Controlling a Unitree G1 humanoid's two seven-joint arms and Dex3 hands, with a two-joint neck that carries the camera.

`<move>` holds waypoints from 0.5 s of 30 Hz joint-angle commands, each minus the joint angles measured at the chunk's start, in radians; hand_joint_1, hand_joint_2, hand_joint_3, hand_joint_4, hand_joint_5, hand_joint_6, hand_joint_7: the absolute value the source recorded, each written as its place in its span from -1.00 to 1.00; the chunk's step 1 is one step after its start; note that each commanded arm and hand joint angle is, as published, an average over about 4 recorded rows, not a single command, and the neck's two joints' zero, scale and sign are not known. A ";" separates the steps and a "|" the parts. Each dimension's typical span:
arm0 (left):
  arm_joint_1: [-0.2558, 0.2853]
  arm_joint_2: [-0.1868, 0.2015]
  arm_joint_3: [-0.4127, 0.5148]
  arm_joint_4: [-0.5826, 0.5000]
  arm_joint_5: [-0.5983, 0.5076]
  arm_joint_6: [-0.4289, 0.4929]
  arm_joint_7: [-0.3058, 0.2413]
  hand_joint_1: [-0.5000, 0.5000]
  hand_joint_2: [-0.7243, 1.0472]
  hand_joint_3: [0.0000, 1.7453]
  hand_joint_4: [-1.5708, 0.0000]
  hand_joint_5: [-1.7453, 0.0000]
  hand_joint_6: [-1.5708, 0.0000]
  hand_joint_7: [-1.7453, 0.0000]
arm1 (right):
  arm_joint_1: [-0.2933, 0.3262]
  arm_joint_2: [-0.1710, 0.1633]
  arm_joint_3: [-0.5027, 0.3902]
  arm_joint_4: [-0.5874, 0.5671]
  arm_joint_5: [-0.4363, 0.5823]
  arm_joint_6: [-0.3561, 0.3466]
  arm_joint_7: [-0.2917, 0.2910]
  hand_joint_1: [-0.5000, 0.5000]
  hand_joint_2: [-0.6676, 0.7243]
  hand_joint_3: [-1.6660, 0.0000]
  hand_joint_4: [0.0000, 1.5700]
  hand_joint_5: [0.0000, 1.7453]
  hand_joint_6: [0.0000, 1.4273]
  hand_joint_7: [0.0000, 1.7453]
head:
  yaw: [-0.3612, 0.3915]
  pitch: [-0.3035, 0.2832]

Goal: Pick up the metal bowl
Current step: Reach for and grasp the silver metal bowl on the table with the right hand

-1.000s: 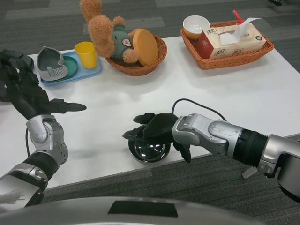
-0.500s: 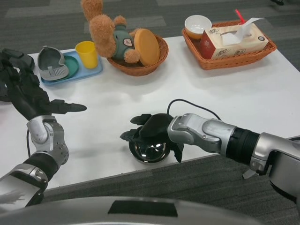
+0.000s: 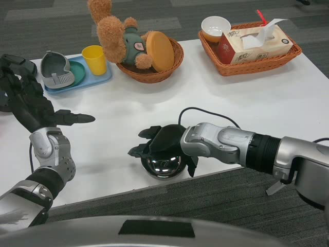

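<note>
Grasp step — right hand (image 3: 163, 142) draped over bowl (image 3: 163, 165) near table (image 3: 267, 103) edge, fingers on rim, hold unclear; left hand (image 3: 25, 100) spread, idle — next: firm grip, lift

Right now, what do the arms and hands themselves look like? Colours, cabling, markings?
Both forearms are silver metallic with rounded wrist housings. The right arm has a black ribbed collar partway up and a thin black cable looping over its wrist. The right hand and left hand are black and many-fingered, with visibly jointed segments. No markings are readable.
</note>
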 commanded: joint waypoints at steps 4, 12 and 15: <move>0.015 0.006 0.001 -0.002 -0.002 -0.002 -0.001 -1.00 -0.95 -0.90 1.00 1.00 1.00 1.00 | -0.081 -0.028 0.115 -0.006 0.073 0.023 -0.018 -0.33 -0.27 0.33 -1.00 -1.00 -1.00 -1.00 | -0.001 -0.008; 0.016 0.007 0.000 -0.001 -0.002 -0.002 0.000 -1.00 -1.00 -0.90 1.00 1.00 1.00 1.00 | -0.107 -0.009 0.154 0.036 0.082 0.023 -0.023 -0.38 -0.43 0.29 -1.00 -1.00 -1.00 -0.66 | 0.003 -0.014; 0.018 0.006 0.001 -0.001 -0.002 -0.002 -0.001 -1.00 -1.00 -0.90 1.00 1.00 1.00 1.00 | -0.107 -0.004 0.151 0.045 0.076 0.023 -0.025 -0.56 -0.57 0.19 -1.00 -1.00 -0.96 -0.20 | 0.005 -0.015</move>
